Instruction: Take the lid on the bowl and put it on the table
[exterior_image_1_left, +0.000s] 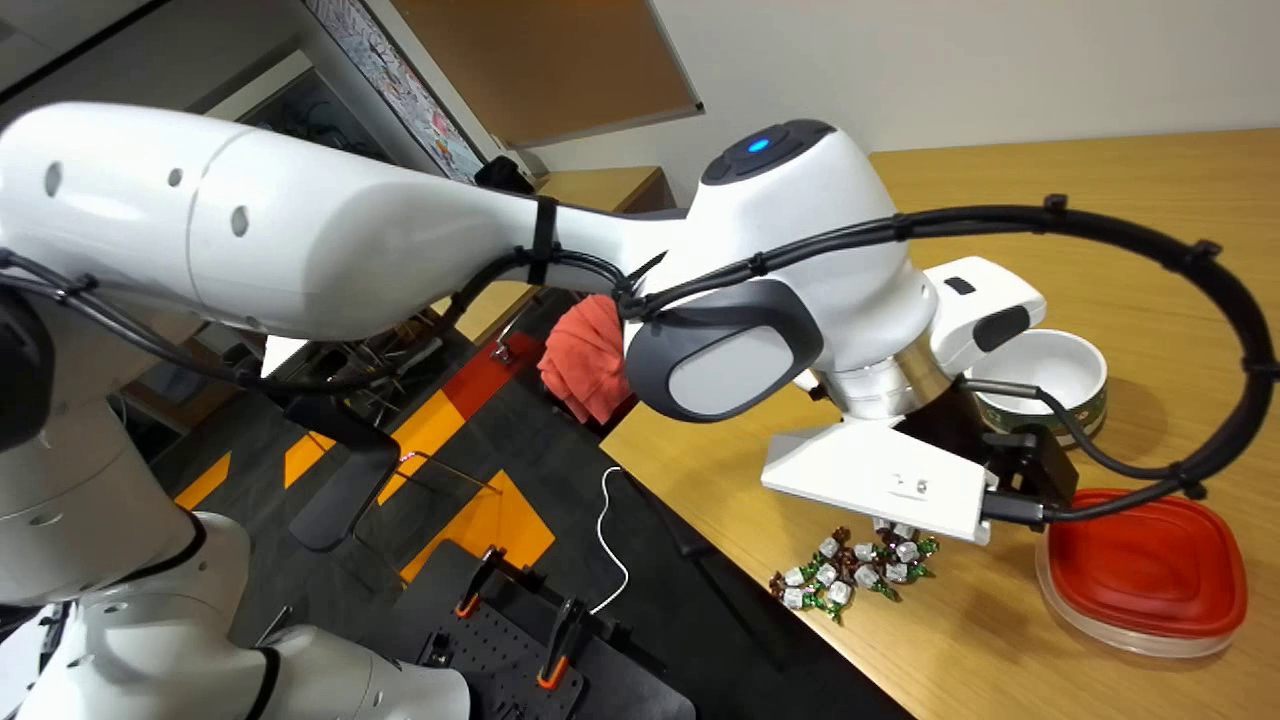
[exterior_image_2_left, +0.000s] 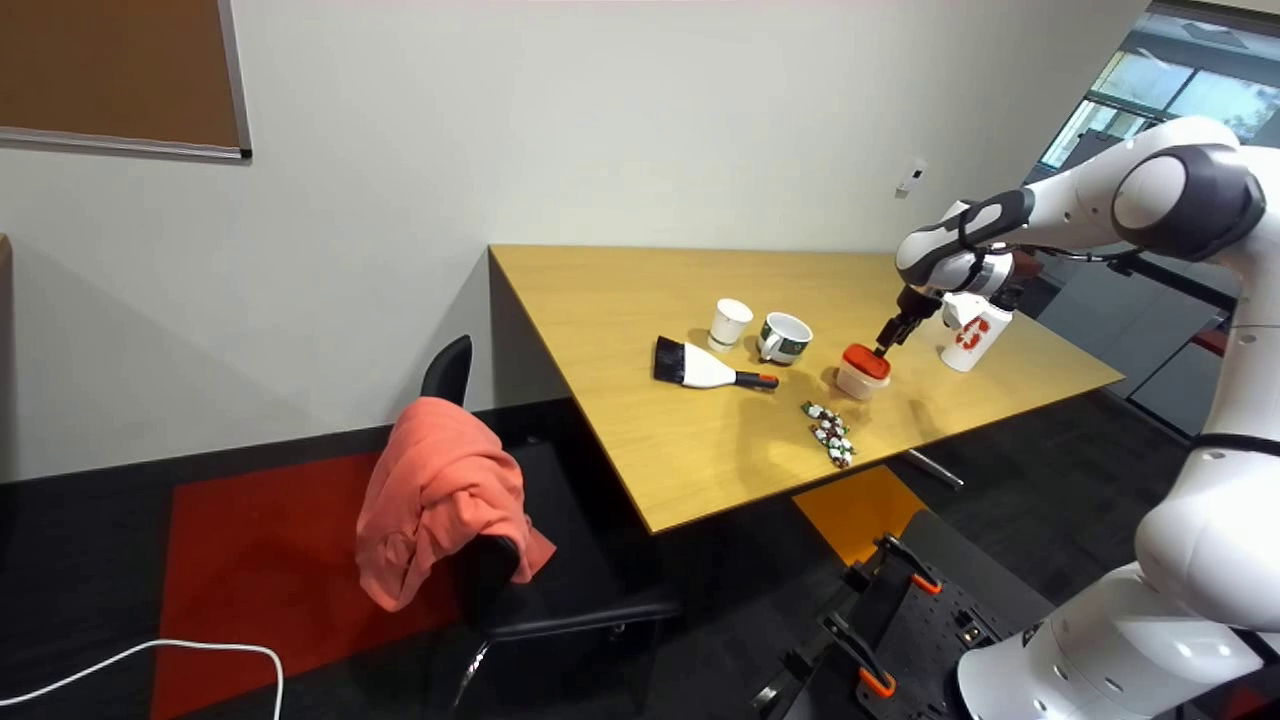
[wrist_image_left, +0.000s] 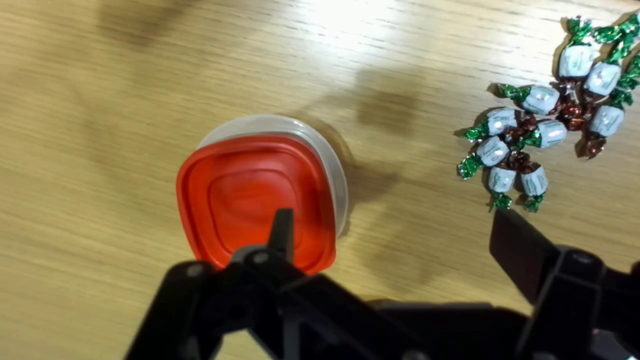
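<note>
Wrist view shows us jaws apart, one overlapping the red lid (wrist_image_left: 247, 200), contact unclear. Only an exterior view gives us the emblem-marked container (exterior_image_2_left: 968, 340).

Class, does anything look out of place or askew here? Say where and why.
The red lid seems askew on the clear bowl: in the wrist view it sits off-centre, leaving a crescent of bowl exposed along the top and right, as if unsealed.
</note>
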